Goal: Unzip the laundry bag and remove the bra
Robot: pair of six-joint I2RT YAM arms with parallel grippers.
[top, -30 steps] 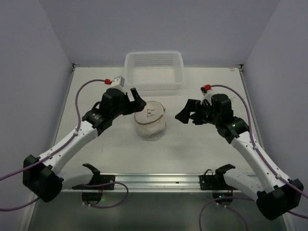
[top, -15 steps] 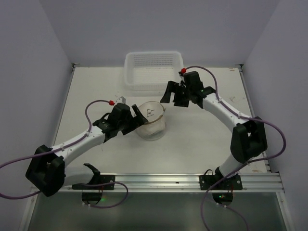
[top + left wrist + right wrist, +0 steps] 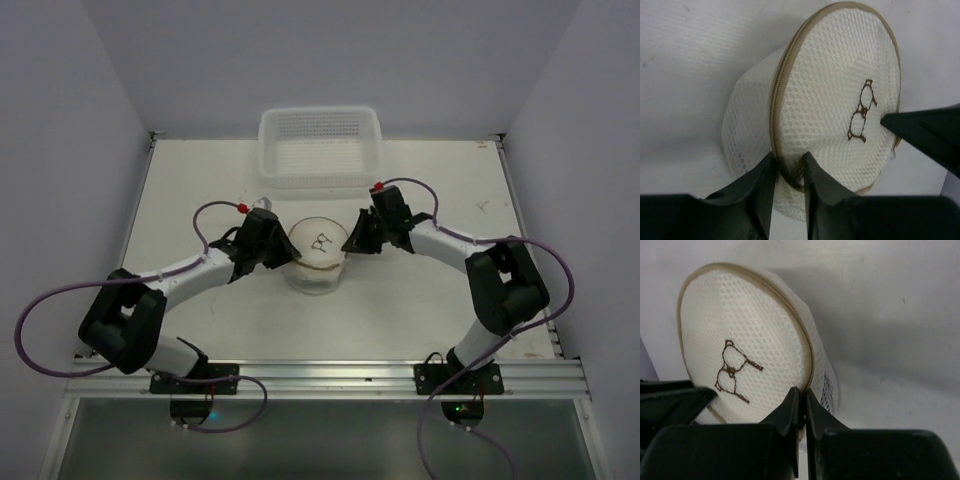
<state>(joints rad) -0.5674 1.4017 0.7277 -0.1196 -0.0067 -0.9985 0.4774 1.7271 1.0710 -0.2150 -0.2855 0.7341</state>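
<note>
Laundry bag (image 3: 318, 268) sits mid-bench (image 3: 400, 315), just in front of the white perforated basket (image 3: 320, 112), with its flat face and brown bra icon (image 3: 861, 112) showing. My left gripper (image 3: 788, 175) comes in from the left and its 2 fingers are clamped across the tan rim (image 3: 715, 264), the zipper (image 3: 775, 100) running up from between them. My right gripper (image 3: 801, 407) is on the opposite side, fingers pressed almost together right at the rim edge, nipping a thin bit of the seam.

My worry is the right grip. If it has only mesh or binding and not the zip pull, a tug will drag or tip the whole bag, or slip off, and the zipper will not move. The left hold is on what looks like a springy rim, so a hard pull from the right could twist it out of those fingers or crush the drum. Both arms crowd 1 small thing, so the 2 grippers could knock each other.

I cannot find the zip pull in any view; the right fingers cover where it may be. The bra does not show through the mesh, and the bag's underside is hidden.
</note>
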